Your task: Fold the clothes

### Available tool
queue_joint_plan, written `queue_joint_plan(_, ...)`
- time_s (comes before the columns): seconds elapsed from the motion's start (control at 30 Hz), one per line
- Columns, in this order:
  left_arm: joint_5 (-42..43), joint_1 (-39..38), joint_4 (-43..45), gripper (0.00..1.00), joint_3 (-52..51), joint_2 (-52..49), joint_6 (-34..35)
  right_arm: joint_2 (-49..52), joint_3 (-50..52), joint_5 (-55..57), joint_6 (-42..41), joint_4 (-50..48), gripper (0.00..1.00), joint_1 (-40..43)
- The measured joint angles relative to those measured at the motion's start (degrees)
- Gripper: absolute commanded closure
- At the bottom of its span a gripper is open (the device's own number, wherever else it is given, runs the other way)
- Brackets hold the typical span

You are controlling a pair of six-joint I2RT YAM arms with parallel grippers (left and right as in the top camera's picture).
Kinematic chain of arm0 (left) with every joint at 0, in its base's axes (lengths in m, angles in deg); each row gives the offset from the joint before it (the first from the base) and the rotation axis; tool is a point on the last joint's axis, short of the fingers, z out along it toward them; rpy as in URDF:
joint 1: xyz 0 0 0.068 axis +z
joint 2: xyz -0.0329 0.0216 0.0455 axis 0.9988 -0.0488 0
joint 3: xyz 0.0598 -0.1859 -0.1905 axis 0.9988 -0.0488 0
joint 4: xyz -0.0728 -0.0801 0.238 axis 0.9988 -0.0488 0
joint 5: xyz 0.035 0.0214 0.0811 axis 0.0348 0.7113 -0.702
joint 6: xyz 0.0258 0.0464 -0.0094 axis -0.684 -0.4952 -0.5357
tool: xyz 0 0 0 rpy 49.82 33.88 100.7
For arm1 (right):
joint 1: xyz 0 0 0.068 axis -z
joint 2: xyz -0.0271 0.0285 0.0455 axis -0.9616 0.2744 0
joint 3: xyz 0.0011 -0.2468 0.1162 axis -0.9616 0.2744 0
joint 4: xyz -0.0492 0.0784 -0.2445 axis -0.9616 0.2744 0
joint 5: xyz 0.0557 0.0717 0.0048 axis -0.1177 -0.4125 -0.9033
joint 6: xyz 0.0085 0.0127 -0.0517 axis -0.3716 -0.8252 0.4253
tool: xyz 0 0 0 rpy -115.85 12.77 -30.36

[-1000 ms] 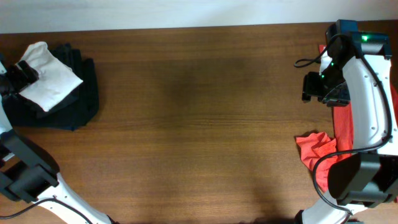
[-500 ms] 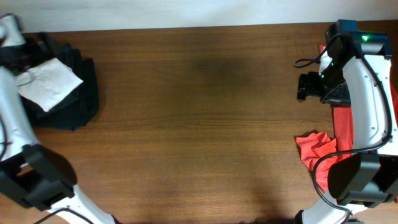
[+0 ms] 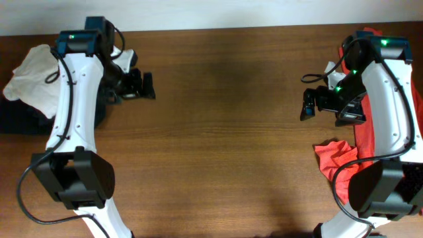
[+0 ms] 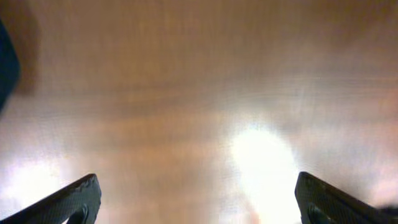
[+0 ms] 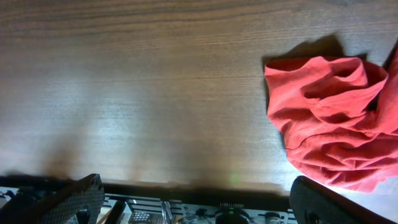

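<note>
A white T-shirt (image 3: 30, 78) lies crumpled on a pile of dark clothes (image 3: 16, 118) at the far left. A red T-shirt (image 3: 338, 157) lies bunched at the right edge, partly under the right arm; it also shows in the right wrist view (image 5: 329, 118). My left gripper (image 3: 144, 86) is open and empty over bare wood, to the right of the pile (image 4: 198, 199). My right gripper (image 3: 308, 104) is open and empty above bare wood, to the left of and above the red shirt (image 5: 196, 199).
The brown wooden table (image 3: 218, 132) runs across the view. Its front edge shows in the right wrist view (image 5: 186, 183), with equipment below it. More red cloth (image 3: 365, 129) lies along the right edge under the arm.
My left arm has swung from the far-left pile to the right over the table. The white shirt now lies looser on the pile. My right gripper has moved left and slightly down.
</note>
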Motion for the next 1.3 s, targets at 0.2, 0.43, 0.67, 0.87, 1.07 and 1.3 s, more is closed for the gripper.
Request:
queue_joint_plan(0.2,-2.16,-0.04,-6.86,0.01,-1.11,0.57,0.0,-3.06,7.76,-0.46,0.96,-0.76,0.01,0.0)
queue_joint_plan(0.43,-3.89,-0.04,5.4,0.01,-18.95,16.55,0.04,-22.99,21.84,-0.83,1.68,-15.37,0.01,0.0)
queue_joint_plan(0.67,-5.14,0.0,34.53,0.01,-52.28,58.29,1.36,-55.89,41.09,-1.01,1.75,-32.09,0.01,0.0)
queue_joint_plan(0.87,-5.64,0.0,43.67,0.01,-67.91,79.62,1.53,-69.94,47.01,-0.96,1.75,-31.91,0.01,0.0)
queue_joint_plan(1.07,-5.75,0.0,38.49,0.01,-69.9,89.02,1.53,-73.5,47.21,-0.98,1.81,-31.56,0.01,0.0)
queue_joint_plan(1.3,-5.77,0.0,33.55,0.01,-69.94,89.42,1.53,-73.46,47.23,-0.98,1.92,-31.56,0.01,0.0)
